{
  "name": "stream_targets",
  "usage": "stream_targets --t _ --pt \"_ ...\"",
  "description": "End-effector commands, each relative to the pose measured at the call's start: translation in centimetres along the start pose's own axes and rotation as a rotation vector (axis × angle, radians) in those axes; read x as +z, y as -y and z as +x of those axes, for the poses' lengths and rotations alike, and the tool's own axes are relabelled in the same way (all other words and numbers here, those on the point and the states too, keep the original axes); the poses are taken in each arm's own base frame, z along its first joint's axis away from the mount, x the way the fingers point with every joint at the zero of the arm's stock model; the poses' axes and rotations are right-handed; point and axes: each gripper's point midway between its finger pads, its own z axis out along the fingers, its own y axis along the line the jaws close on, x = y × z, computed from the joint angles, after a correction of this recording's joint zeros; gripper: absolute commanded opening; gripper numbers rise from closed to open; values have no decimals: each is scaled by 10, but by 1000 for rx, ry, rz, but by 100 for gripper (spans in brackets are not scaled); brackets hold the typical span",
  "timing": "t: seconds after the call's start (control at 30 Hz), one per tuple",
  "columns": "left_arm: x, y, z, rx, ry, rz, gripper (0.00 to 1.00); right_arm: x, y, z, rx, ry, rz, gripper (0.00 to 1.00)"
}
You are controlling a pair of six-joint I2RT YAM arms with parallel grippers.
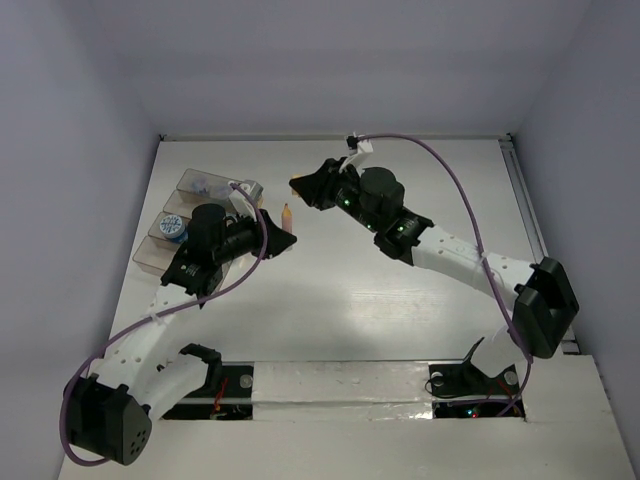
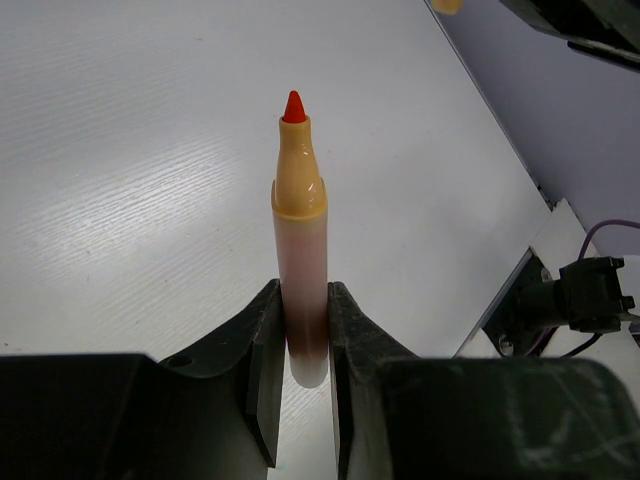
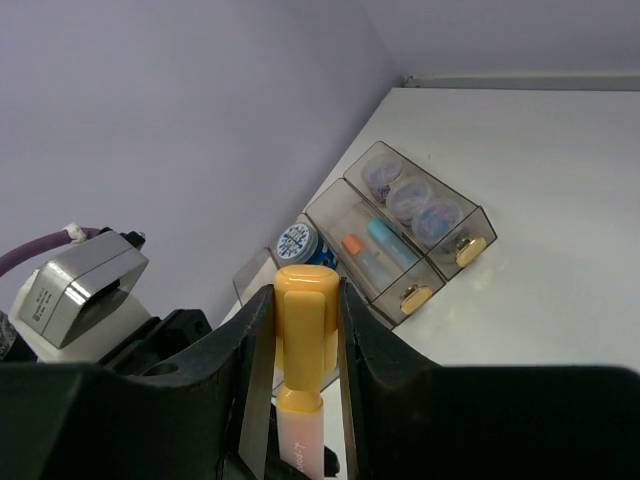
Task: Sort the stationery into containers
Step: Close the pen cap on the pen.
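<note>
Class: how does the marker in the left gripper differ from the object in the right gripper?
The left marker, in the left gripper, shows a bare red tip; the right gripper holds only a blunt yellow-orange cap. The left marker is clamped on its pale barrel. Both show yellow-orange.

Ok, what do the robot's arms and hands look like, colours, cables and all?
The left arm and right arm are white links between bulky black joints, each trailed by a looping purple cable. The left hand and right hand are black, with two flat fingers. Small green lights glow on the right arm's wrist.
</note>
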Motion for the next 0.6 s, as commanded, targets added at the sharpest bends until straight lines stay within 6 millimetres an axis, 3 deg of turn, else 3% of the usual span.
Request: stream_targets --t 0.0,0.57 --pt "0 9 -15 41 40 37 0 6 -31 -26 4 82 -76 0" --pt "-2 8 -19 44 54 22 0 22 -31 6 -38 -2 -54 0"
